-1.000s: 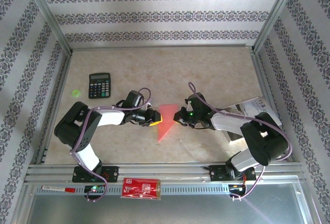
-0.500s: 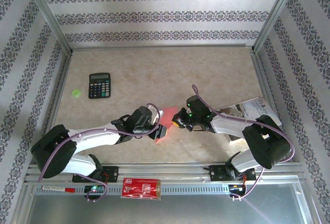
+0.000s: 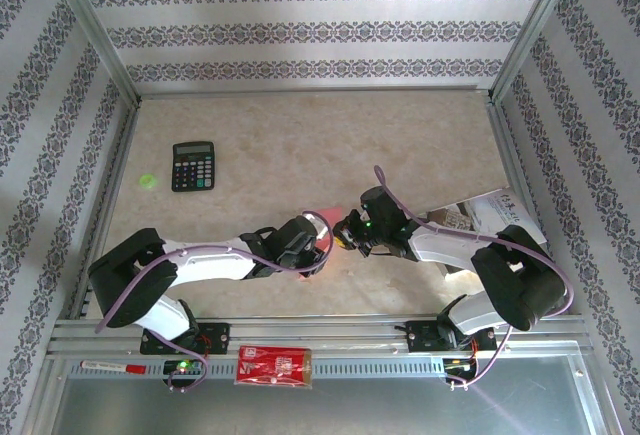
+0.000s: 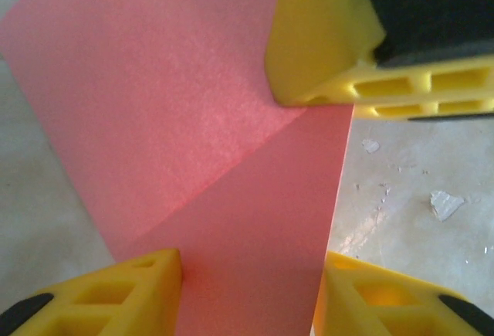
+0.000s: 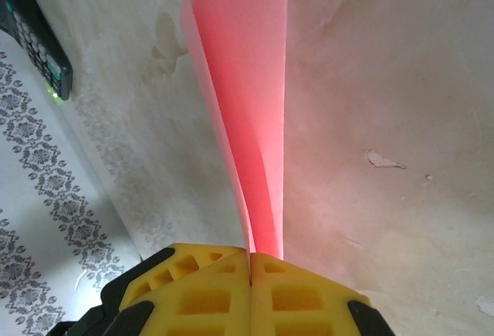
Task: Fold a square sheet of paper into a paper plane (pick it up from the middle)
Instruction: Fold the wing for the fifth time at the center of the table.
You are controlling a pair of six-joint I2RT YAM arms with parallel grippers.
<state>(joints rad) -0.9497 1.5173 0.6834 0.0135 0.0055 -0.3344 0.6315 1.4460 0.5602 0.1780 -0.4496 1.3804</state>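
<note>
Right wrist view settles the hold: the right jaws are clenched tight on the near edge of the pink-red paper sheet point(image 5: 255, 120). The sheet is doubled over, and its two layers run straight away from the fingers, so its long axis continues the line of the jaws out over the bench point(image 5: 401, 120). In the left wrist view the same sheet point(image 4: 193, 120) is held up off the bench and comes up between the left jaws, which stand released and apart, one finger on either side of the strip's lower end without pinching it. A diagonal crease climbs from lower left to upper right and ends at the right arm's yellow fingertip point(image 4: 324, 42), planted on the sheet's upper right corner. From the top external view, only a sliver of the sheet point(image 3: 327, 221) shows between the two wrists, near the middle of the bench and well apart from the black calculator point(image 3: 193, 166). The left arm point(image 3: 200, 260) reaches in low from the left and looks the freer one. I judge that the coming fold must swing across that crease while the right keeps the edge pinned.
</note>
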